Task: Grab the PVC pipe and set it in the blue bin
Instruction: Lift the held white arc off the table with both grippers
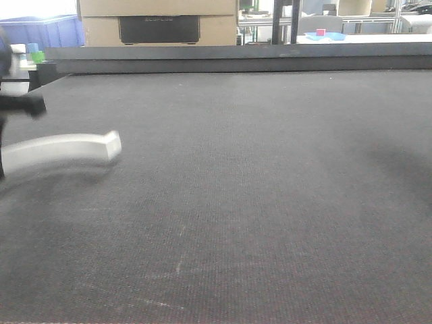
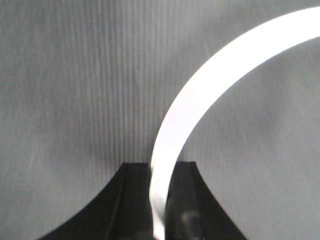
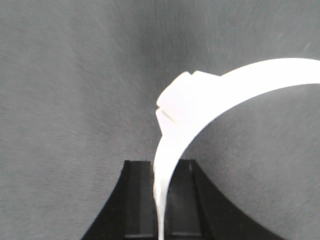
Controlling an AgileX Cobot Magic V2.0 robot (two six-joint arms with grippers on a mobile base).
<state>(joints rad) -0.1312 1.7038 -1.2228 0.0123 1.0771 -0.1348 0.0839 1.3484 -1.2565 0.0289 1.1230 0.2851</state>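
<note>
1. The pipe (image 1: 61,150) is white and curved. In the front view it sits at the 9 o'clock side of the dark table mat (image 1: 270,202), blurred, with its free end pointing toward 3 o'clock. Its other end runs off the frame edge beside a dark, blurred shape.
2. In the left wrist view, the left gripper (image 2: 160,170) has its jaws drawn narrow onto the pipe. The black fingers (image 2: 131,185) press it from both sides at 6 o'clock.
3. From that grip the pipe climbs and bends in an arc toward 2 o'clock, leaving the frame there.
4. In the right wrist view, the right gripper (image 3: 160,165) is likewise closed narrow on a white curved piece (image 3: 240,82), which is pinched at 6 o'clock between its fingers (image 3: 187,190).
5. That piece rises to a thicker, blocky end near the centre – from there an arc sweeps out toward 3 o'clock. I cannot tell whether it is the same pipe.
6. Far back at 11 o'clock stands a blue crate (image 1: 47,30), beside a cardboard box (image 1: 158,20) – both beyond the mat's far edge.
</note>
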